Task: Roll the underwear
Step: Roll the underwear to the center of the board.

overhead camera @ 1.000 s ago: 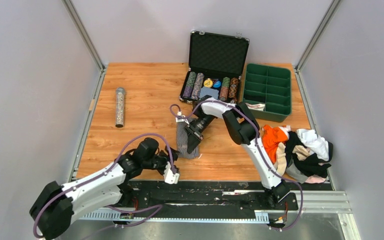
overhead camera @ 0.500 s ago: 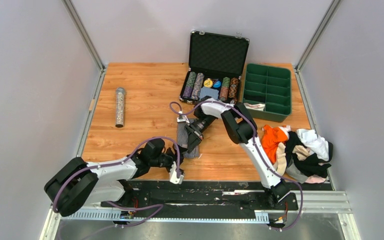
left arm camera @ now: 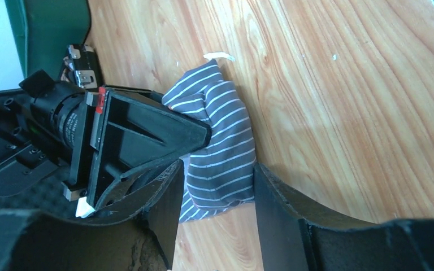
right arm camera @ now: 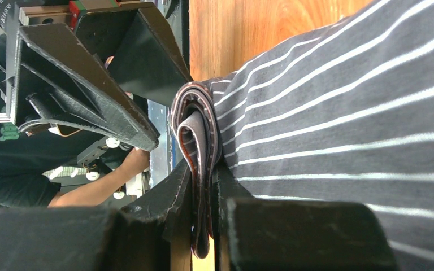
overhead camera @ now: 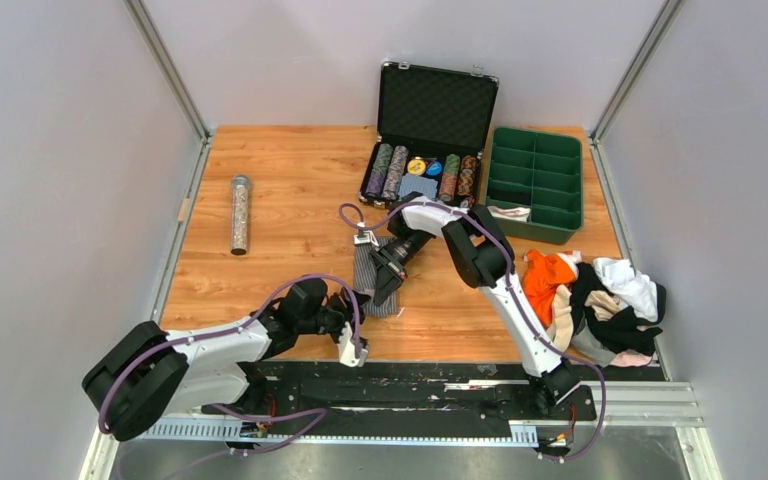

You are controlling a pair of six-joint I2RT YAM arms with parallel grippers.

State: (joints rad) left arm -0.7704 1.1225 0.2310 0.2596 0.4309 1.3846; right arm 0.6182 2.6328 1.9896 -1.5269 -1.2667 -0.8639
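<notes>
While tight on underwear [right arm camera: 344, 130], end effector [right arm camera: 202, 186]

Case [overhead camera: 436, 105] was set rear centre on worktop [overhead camera: 290, 170] | tray [overhead camera: 533, 182] placed just right of it | tube [overhead camera: 240, 214] laid left | underwear pile [overhead camera: 600, 300] heaped right | single brief [overhead camera: 364, 278] spread centre

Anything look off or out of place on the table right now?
Nothing spilled or damaged. One untidy spot: the spare underwear lies in a loose heap at the right edge of the table, reaching past the wood. The pinstriped pair is bunched, its folded edge pinched in the jaws of the right gripper.
</notes>
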